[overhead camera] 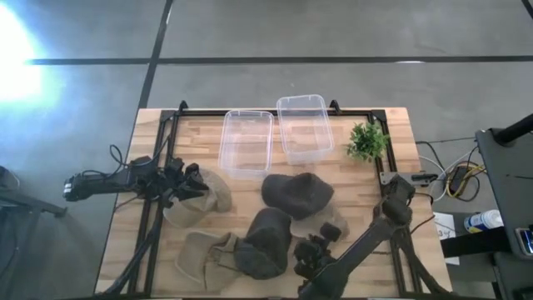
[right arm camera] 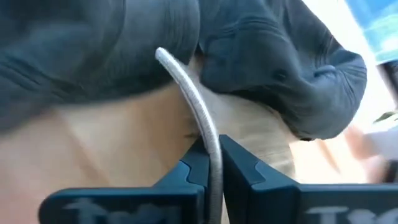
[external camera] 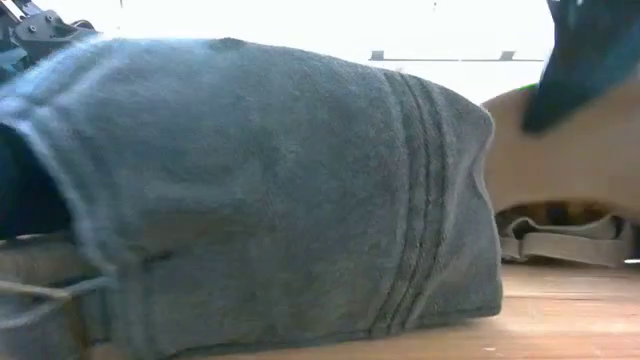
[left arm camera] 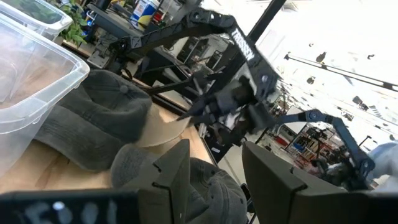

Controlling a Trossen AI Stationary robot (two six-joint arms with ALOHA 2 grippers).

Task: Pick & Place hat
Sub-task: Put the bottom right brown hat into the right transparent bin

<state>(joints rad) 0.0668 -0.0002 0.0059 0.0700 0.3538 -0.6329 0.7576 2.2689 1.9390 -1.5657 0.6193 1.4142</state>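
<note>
On the wooden tabletop [overhead camera: 366,175], a grey strap [right arm camera: 189,99] is clamped by the right pincer [right arm camera: 213,163]; the left pincer [left arm camera: 214,165] is held released above a tan hat [overhead camera: 218,193].

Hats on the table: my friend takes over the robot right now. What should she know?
Left gripper: open, holding nothing, over the tan hat on the table's left side.
Right gripper: shut on a thin grey strip at the front. I cannot tell which hat it belongs to.
Other hats: a middle dark hat, a front dark hat and a front tan hat, all on the table.
Left bin and right bin: no hat inside.
Done: nothing placed yet.
Left: probably lift the hats and place them.
</note>
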